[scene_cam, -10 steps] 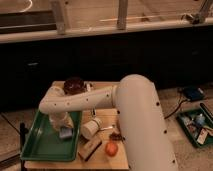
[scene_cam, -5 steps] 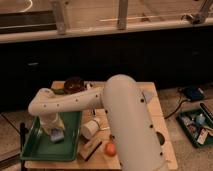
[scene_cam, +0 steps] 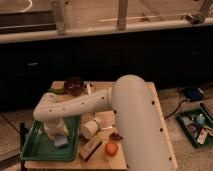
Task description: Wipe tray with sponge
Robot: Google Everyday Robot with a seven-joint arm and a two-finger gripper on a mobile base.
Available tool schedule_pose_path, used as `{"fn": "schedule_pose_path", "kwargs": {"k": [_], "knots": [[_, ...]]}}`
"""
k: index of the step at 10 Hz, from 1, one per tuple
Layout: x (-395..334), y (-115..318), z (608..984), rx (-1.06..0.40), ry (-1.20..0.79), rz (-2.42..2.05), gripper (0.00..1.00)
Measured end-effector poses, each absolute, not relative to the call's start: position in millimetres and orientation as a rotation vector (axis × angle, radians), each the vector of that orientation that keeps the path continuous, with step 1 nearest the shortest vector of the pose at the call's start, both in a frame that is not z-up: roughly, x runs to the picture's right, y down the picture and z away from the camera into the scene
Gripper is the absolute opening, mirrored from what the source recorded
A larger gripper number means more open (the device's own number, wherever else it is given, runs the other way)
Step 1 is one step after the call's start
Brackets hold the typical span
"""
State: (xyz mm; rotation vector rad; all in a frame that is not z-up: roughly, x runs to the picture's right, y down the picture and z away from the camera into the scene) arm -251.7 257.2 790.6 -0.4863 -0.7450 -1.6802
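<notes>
The large green tray (scene_cam: 37,148) lies on the left front of the wooden table. The light-blue sponge (scene_cam: 61,141) sits inside it near the right side. My white arm reaches from the right across the table and bends down into the tray. My gripper (scene_cam: 56,131) is at the end of the arm, pointing down, right over the sponge and seemingly in contact with it.
A white cup (scene_cam: 91,128) lies on its side just right of the tray. A brown block (scene_cam: 90,149) and an orange fruit (scene_cam: 111,148) lie near the table's front edge. A dark bowl (scene_cam: 74,85) stands at the back. A smaller green tray (scene_cam: 198,126) of small items is on the floor at right.
The arm and gripper have shifted slightly toward the front, moving the sponge a little inside the tray. The other objects have stayed in place.
</notes>
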Motion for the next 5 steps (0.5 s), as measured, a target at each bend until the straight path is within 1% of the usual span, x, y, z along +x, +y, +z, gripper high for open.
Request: {"fn": "schedule_pose_path", "kwargs": {"k": [5], "knots": [[-248.5,228.5,812.4,-0.485,-0.713,-1.677,0.0]]}}
